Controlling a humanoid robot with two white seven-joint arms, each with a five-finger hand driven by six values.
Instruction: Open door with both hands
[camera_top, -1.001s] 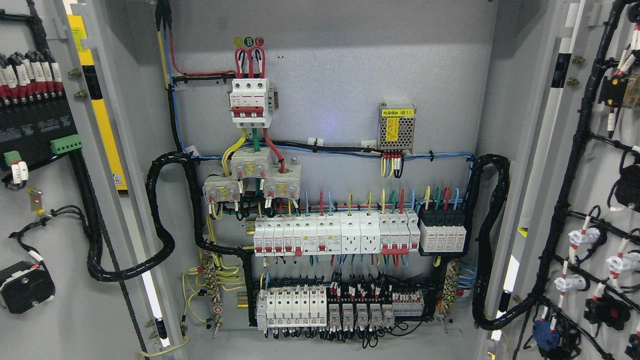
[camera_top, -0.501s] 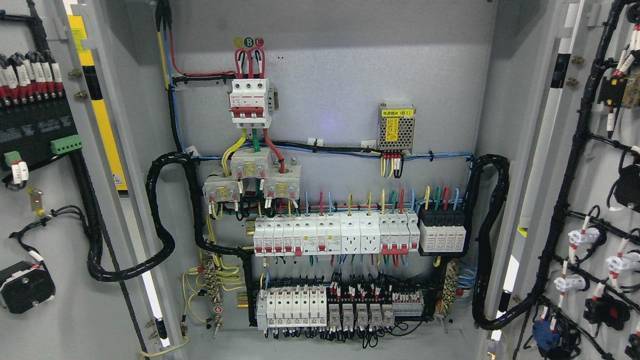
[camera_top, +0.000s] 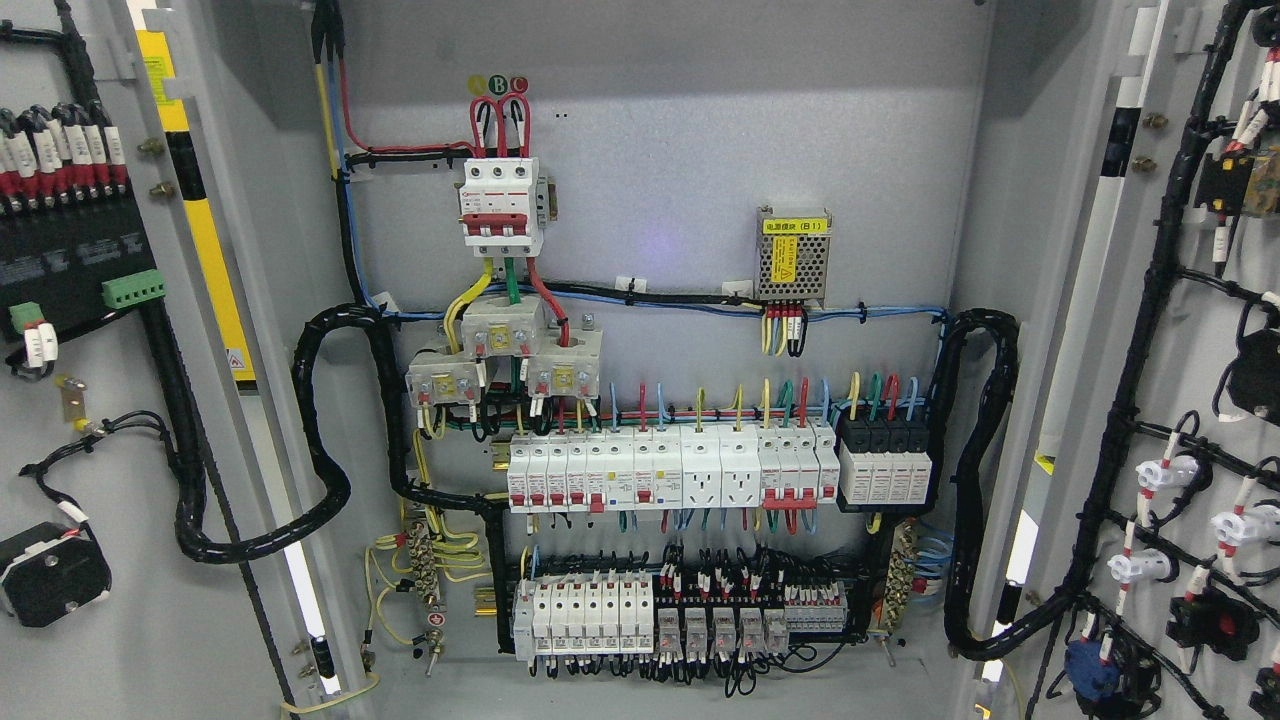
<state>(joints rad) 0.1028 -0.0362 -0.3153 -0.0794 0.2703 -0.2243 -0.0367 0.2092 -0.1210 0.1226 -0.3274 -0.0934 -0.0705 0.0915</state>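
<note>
Doors, left door (camera_top: 80, 450) and right door (camera_top: 1200, 400), stand swung open.

both cabinet doors stand swung wide in front of me: the left door (camera_top: 90, 450) carries a black terminal block, the right door (camera_top: 1190, 400) black wire looms. between them the back panel (camera_top: 680, 150) shows a three-pole breaker (camera_top: 500, 205) above rows of white breakers (camera_top: 620, 475).

round tags (camera_top: 498, 84) above main breaker (camera_top: 500, 205) read b, c; yellow label (camera_top: 796, 226) on power supply (camera_top: 792, 258): (b1).
</note>
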